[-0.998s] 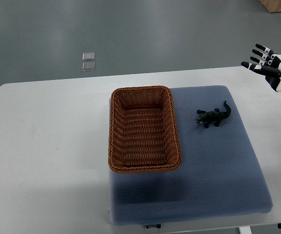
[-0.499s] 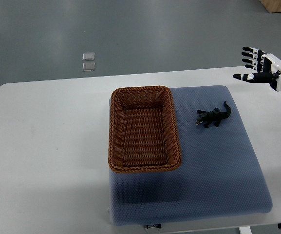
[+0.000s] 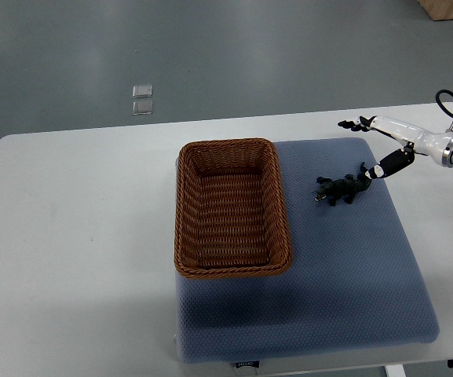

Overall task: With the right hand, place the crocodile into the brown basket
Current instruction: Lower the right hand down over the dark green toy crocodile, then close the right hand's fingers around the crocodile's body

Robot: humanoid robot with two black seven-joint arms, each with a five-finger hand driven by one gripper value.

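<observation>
Swung down-left toward crocodile near far right corner of cushion; right hand splayed, holding nothing, thumb beside tail.

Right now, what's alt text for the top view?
The right hand, fingers spread, hovers by the tail of a dark toy crocodile lying on a blue pad. The brown basket sits empty, left of it in the picture.

One top camera looks steeply down from the robot's side onto the table.
</observation>
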